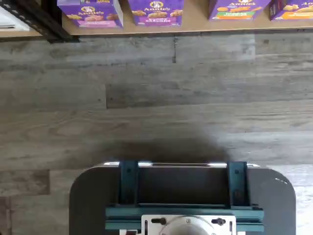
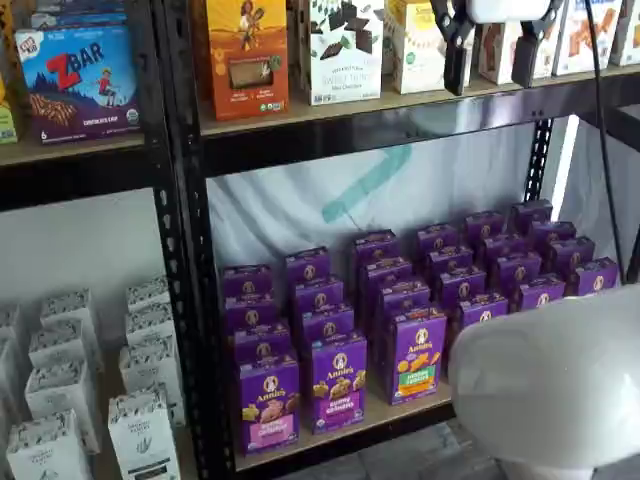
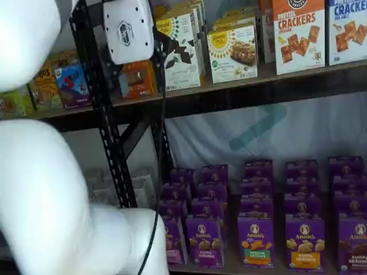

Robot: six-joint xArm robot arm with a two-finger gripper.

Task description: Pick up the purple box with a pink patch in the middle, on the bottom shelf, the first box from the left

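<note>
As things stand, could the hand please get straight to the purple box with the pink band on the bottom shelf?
Probably yes: the open hand hangs high by the upper shelf, far above the purple box, which stands at the bottom shelf's front edge with nothing before it.

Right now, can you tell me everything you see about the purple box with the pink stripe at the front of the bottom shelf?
The purple box is a small cardboard carton standing upright at the front edge of the bottom shelf. It has a round white logo near the top, a picture of pinkish snacks, and a pink band across the lower front. More purple cartons stand close behind it and beside it. Nothing is holding it; it rests on the tan board, closed and undamaged as far as can be seen.
</note>
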